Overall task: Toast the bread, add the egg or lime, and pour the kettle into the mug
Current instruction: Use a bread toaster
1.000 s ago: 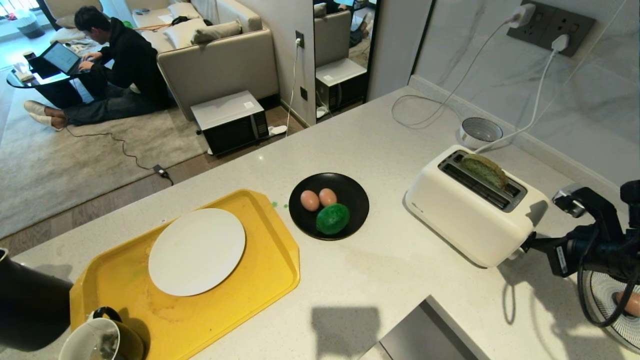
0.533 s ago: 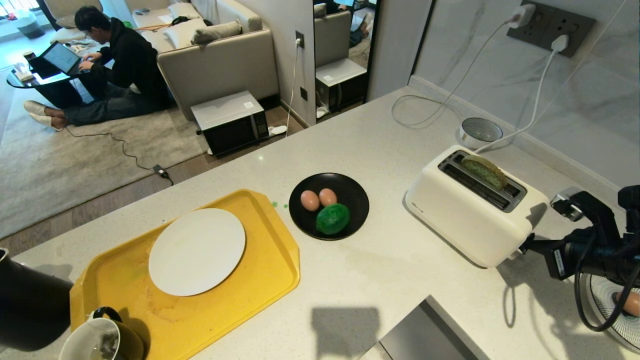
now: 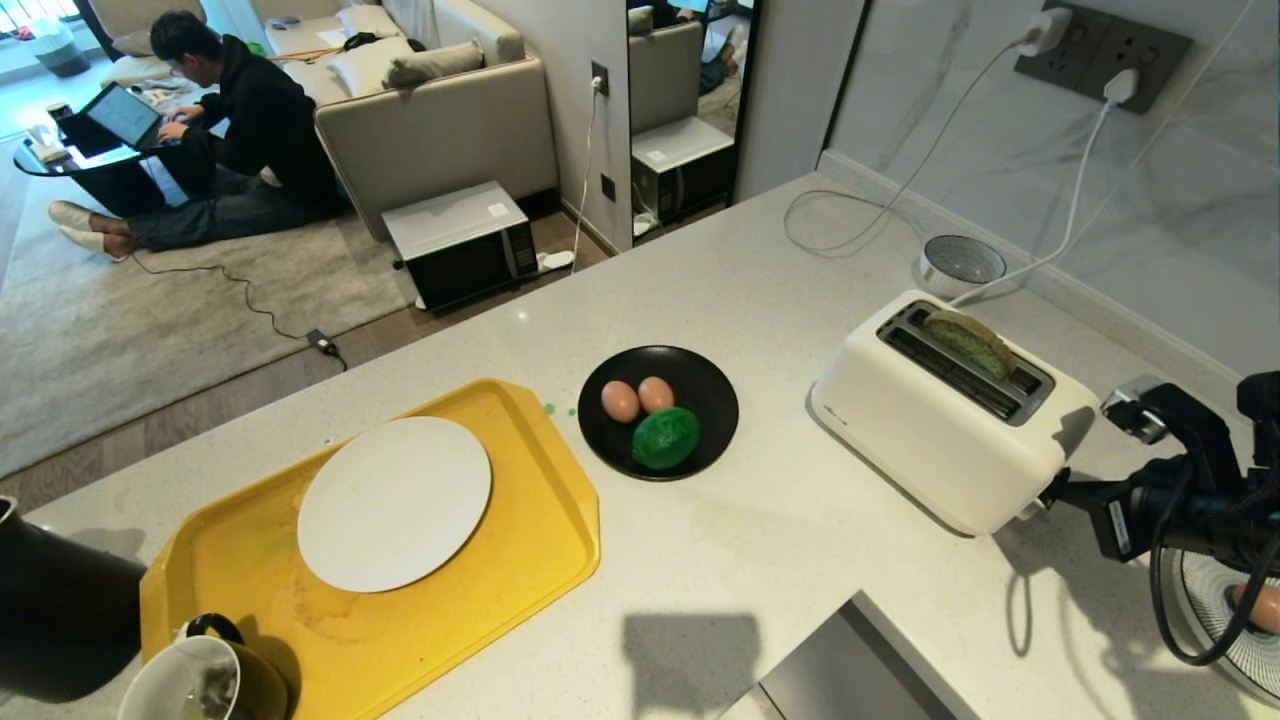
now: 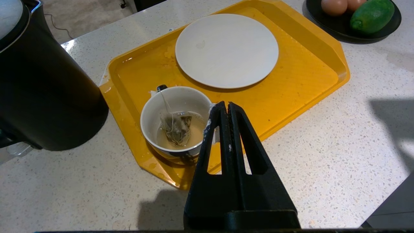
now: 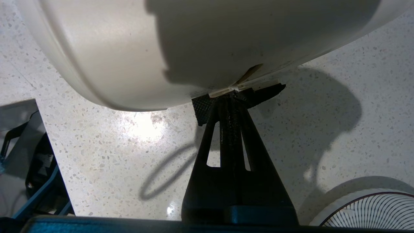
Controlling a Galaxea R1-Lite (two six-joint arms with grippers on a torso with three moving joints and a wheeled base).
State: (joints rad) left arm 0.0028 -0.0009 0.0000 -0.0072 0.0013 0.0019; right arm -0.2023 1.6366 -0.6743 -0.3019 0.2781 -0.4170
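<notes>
So my right claw [image 5: 233, 95] is pinched fully closed with nothing in it, tip pressed up against the low end of the white toaster [image 3: 950, 420], right about where the lever [image 5: 245, 86] sticks out. I think I'm touching the lever, but the toaster's shadow makes that hard to call. The bread [image 3: 968, 340] sits in the toaster's back slot with its green top and crust poking out, over toward the wall edge of the desk [image 3: 780, 560].

My left claw [image 4: 228, 108] is also closed and empty, hanging just above the mug [image 4: 176, 124], which holds a tea bag in some pale liquid and sits at the corner of the yellow tray [image 4: 300, 64] nearest the kettle. The kettle [image 4: 42, 87] stands on the desk right beside that corner, off the tray. A white plate [image 4: 226, 50] lies in the middle of the tray.

Between tray and toaster is a black dish [image 3: 700, 385] with two eggs, the egg [image 3: 620, 400] on the tray side touching its twin, and the lime [image 3: 665, 437] snug against both. Mid-desk, well apart from either claw.
</notes>
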